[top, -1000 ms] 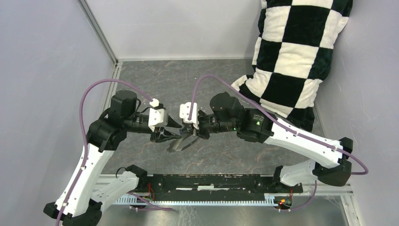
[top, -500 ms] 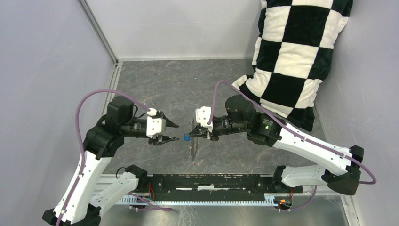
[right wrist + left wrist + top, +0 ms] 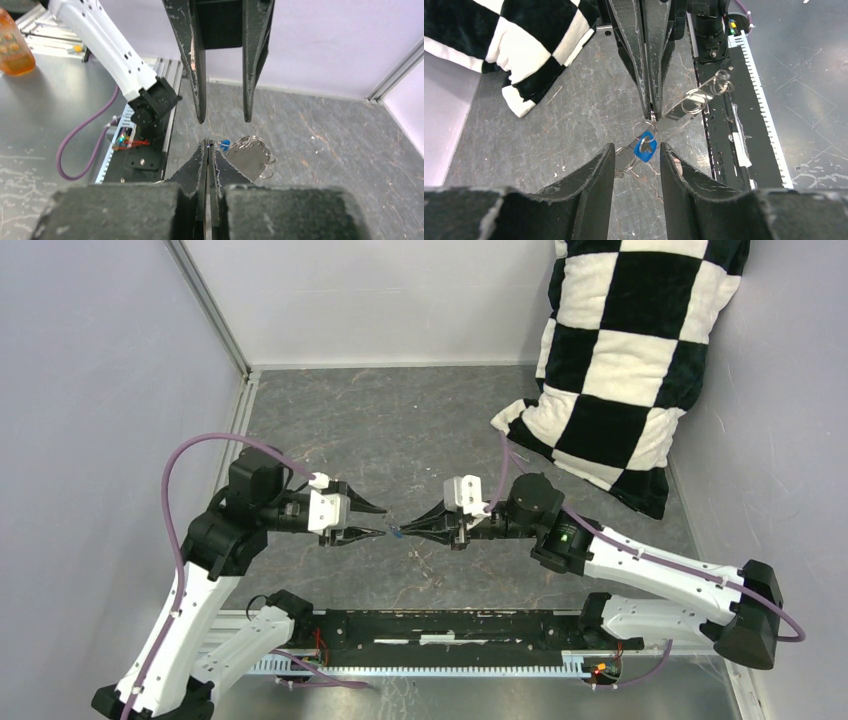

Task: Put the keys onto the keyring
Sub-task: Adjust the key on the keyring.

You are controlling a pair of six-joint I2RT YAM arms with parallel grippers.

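Two arms point tip to tip above the middle of the grey, stone-patterned bench [image 3: 400,430]. The right pincer [image 3: 405,531] has its fingers pressed together, and their very end nips the thin wire of the keyring [image 3: 674,116]. From the left wrist the keyring shows as a silvery shape with small wire rings along its edge, slanting away beside the right pincer's tip. A tiny blue-headed key [image 3: 645,148] hangs on the wire just under that tip, clear of the bench. The left pincer [image 3: 384,520] faces it with fingers apart and nothing between them. In the left wrist view the key sits just ahead of the gap between its fingertips [image 3: 610,150]. From the right wrist the key [image 3: 225,145] lies beside the right pincer's closed tip [image 3: 207,145], short of the left pincer's spread fingers [image 3: 200,112]. A black-and-white checkered cushion [image 3: 640,340] leans in the far right corner, well apart from both arms.
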